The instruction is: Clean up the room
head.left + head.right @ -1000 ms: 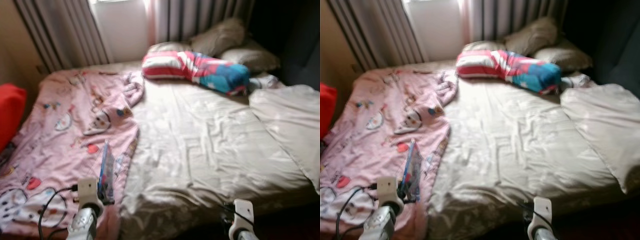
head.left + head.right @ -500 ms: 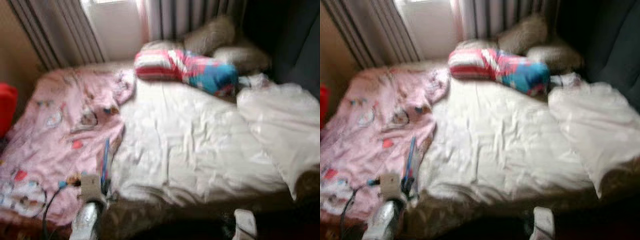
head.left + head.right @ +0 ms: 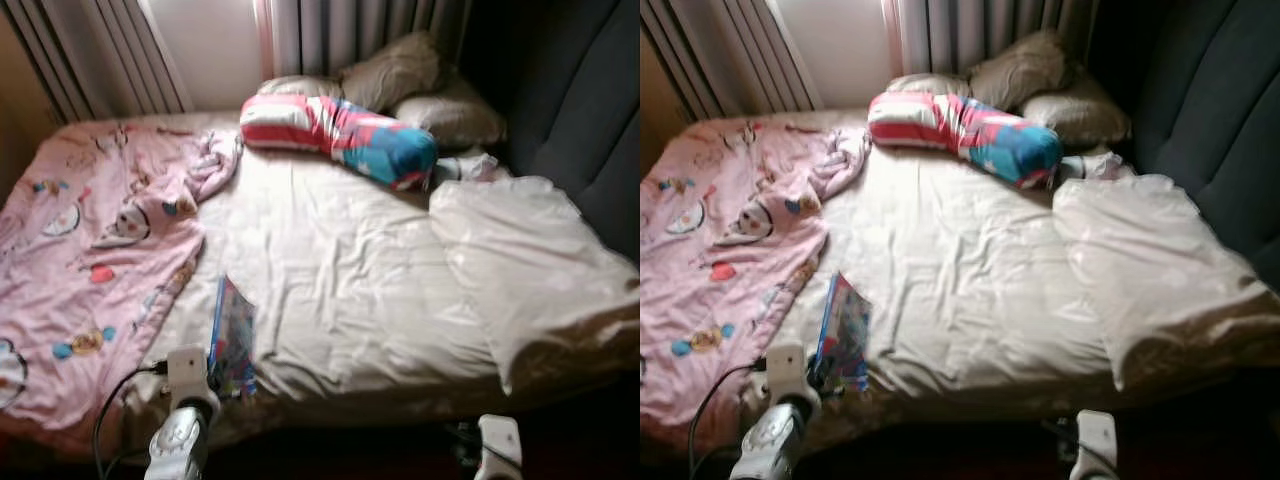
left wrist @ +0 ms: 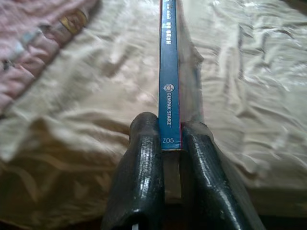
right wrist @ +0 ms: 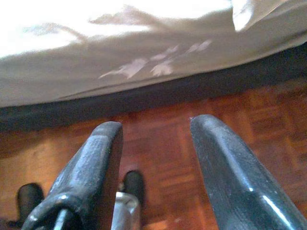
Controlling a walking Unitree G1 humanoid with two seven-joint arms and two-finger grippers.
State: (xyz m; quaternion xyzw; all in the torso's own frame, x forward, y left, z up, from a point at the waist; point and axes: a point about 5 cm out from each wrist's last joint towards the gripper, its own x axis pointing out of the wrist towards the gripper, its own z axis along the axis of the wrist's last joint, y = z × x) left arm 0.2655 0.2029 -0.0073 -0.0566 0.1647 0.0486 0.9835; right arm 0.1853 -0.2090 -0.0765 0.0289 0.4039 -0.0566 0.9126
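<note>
Fingers of your left gripper (image 4: pixel 170 143) clamp the thin blue-spined book (image 3: pixel 232 335), lower left over the cream bedsheet (image 3: pixel 340 270); your right gripper (image 5: pixel 156 139) hangs spread above wooden floor (image 5: pixel 163 143).

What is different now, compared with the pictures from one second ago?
The whole view has shifted, so the camera has moved; nothing on the bed is seen to move. The left gripper still holds the thin blue book upright by its spine, now over the beige sheet instead of the edge of the pink blanket. The right gripper stays low and open above the wooden floor. The striped pillow lies as before.
</note>
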